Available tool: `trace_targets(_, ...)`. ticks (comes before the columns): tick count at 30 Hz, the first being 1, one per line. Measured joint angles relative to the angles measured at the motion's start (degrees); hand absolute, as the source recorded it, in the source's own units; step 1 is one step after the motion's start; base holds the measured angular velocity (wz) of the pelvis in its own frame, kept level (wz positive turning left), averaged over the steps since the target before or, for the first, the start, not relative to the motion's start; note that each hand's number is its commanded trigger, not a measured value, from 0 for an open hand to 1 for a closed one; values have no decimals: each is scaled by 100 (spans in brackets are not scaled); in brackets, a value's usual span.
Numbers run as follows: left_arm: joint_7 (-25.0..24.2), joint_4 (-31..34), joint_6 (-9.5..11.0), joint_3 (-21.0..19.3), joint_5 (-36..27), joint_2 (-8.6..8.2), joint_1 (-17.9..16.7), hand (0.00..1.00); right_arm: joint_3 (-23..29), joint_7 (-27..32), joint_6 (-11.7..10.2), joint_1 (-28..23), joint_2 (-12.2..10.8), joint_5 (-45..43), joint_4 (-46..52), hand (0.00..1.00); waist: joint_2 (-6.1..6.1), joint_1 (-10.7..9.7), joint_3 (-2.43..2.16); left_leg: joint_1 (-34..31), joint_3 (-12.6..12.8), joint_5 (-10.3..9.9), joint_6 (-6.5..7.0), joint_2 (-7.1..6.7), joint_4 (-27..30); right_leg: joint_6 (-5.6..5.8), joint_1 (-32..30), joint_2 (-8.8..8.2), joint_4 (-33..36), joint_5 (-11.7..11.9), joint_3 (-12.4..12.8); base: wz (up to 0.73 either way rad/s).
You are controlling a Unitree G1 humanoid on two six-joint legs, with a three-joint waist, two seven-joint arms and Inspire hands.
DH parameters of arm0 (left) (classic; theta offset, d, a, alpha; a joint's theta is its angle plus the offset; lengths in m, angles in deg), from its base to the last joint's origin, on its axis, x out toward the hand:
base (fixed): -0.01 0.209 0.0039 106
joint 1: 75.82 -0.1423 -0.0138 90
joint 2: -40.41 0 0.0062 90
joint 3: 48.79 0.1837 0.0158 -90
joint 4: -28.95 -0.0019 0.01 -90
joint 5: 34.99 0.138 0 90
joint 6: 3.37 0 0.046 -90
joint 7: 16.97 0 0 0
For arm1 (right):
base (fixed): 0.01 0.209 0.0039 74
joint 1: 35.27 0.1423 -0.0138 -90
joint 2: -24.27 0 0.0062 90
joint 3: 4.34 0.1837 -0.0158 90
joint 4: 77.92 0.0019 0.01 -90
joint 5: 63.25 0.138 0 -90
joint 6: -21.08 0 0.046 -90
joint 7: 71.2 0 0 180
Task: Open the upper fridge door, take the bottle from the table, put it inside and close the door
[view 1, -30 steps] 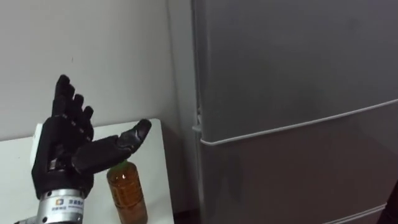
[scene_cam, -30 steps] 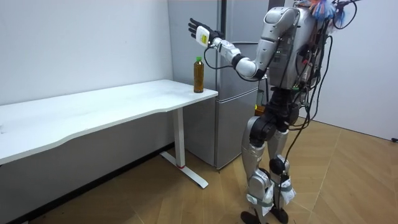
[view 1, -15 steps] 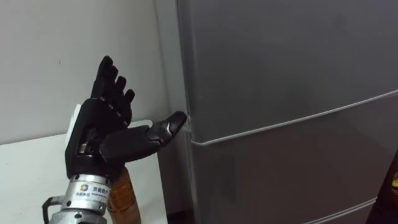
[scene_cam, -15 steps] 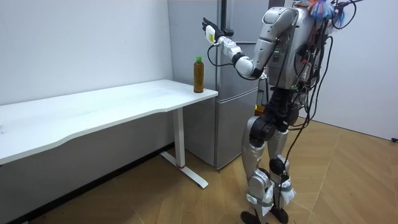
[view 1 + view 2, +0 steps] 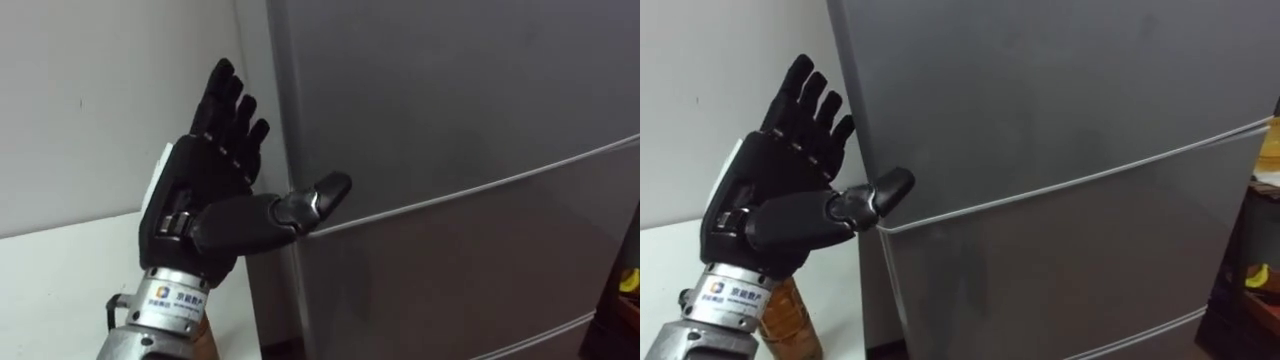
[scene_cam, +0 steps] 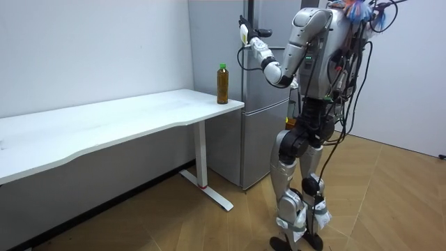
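Left hand [image 5: 205, 195] raised, fingers spread wide and empty, thumb before the grey fridge's [image 5: 450, 110] left edge, amber bottle [image 6: 222, 84] upright on the white table's [image 6: 104, 129] corner beside it

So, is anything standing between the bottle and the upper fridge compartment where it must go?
Yes, the closed upper fridge door blocks the way in. The bottle stands on the white table next to it; the open left hand is raised at that door's left edge, holding nothing.
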Motion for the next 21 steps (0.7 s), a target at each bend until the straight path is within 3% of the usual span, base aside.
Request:
trace_targets(9, -170, 43, -191, 419, 1, 3, 0, 0, -24, -8, 34, 18, 13, 92, -13, 0, 25, -8, -17, -45, -5, 0, 0, -2, 4, 0, 6, -7, -1, 0, -47, 0)
trace_targets(11, -175, 98, -246, 439, 6, 2, 0, 13, -60, -9, 79, 22, 21, 127, -7, 0, 41, -9, -27, -46, -4, 0, 0, -1, 4, 0, 5, -8, -1, 0, -61, 4)
trace_targets(12, -177, 103, -251, 463, 16, 4, 0, 50, -92, -9, 88, 24, 29, 131, -3, 0, 40, -8, -27, -43, -4, 0, 0, -2, 5, 0, 8, -11, -2, 0, -76, 3)
trace_targets(13, -177, 103, -251, 491, 67, 4, 0, 76, -171, -9, 85, 32, 46, 128, 6, 0, 42, -4, -27, -40, -4, 0, 0, -2, 6, 0, -3, -11, -1, 0, -77, 0)
trace_targets(14, -177, 103, -251, 503, 73, 5, 0, 95, -204, -10, 84, 38, 54, 126, 10, 0, 44, -1, -28, -38, -4, 0, 0, -2, 7, 0, -6, -12, -1, 0, -79, 0)
trace_targets(15, -177, 102, -251, 519, 75, 6, 0, 100, -239, -13, 84, 48, 65, 118, 12, 0, 46, 5, -28, -34, -4, 0, 0, -2, 7, 1, -6, -13, -1, 0, -82, 0)
trace_targets(21, -178, 103, -242, 450, 65, -6, -1, 100, -286, -87, 79, 48, 111, 122, 29, 0, 78, 16, -3, -33, -9, 1, 2, -6, 7, 2, 4, -19, -5, 0, -112, 2)
